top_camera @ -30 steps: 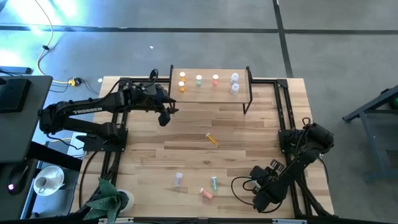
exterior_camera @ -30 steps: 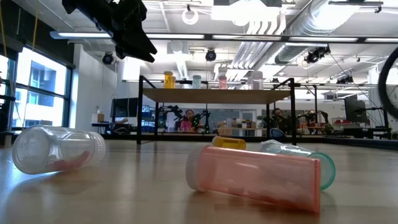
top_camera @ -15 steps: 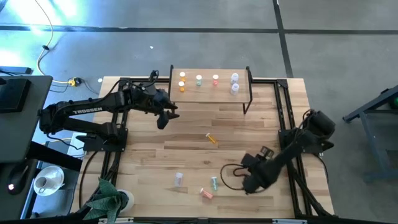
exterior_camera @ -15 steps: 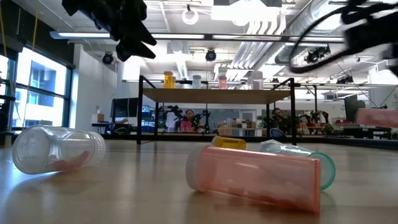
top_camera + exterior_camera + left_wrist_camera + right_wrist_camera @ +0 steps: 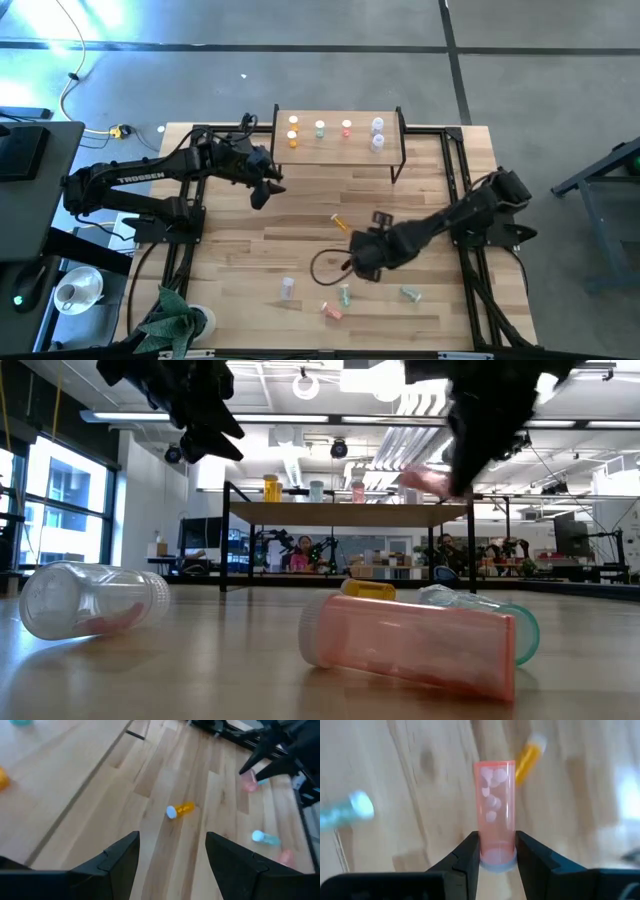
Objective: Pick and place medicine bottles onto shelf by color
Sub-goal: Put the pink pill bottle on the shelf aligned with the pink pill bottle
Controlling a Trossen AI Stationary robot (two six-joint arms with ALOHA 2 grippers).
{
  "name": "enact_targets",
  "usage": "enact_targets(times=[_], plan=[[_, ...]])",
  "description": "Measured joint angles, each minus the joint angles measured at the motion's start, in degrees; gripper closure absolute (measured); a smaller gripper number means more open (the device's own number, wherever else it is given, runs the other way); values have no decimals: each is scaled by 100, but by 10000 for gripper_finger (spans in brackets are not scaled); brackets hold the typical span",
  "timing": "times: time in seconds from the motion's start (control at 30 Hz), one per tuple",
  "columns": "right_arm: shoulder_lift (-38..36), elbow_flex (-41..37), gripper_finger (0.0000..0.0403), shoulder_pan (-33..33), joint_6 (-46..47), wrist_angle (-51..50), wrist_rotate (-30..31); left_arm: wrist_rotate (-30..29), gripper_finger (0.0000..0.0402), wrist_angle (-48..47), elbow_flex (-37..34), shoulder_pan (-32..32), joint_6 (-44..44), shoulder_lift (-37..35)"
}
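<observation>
Left gripper (image 5: 262,190) hangs above the table left of centre in the high view, just off the shelf's (image 5: 340,150) front-left corner, fingers spread apart and empty — the left wrist view shows a wide gap with bare wood between them. On the shelf, upper centre: two orange bottles (image 5: 292,131), a green one (image 5: 320,128), a pink one (image 5: 346,127), two clear ones (image 5: 377,133), sorted in columns by colour. Mid-table, a lone orange bottle (image 5: 341,223) lies on its side. Lower centre: a clear bottle (image 5: 287,287), a pink bottle (image 5: 331,311) and a green bottle (image 5: 345,294), all lying down; another green one (image 5: 410,294) further right. Right gripper (image 5: 362,262) is right of centre, fingers clamped on a pink medicine bottle (image 5: 495,812) near its capped end, pills visible inside. Judgement: these are light, rigid, smooth plastic — prone to roll and slip; best pinched across the barrel, mid-body, with modest force.
</observation>
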Motion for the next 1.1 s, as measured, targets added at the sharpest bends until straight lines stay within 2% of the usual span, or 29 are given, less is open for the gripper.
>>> enact_targets(times=[0.2,0.67,0.93,1.1], plan=[[6,731,306,-357,-1205,215,344,555,186,-61,0,-2,-2,0],[7,2342,306,-368,-3372,195,1731,581,186,1,0,-217,-302,151],[12,2173,306,-368,-3868,191,1913,607,186,516,0,-465,-821,702],[17,1682,306,-368,-4035,181,1901,1354,186,1278,0,-474,-1263,1017]])
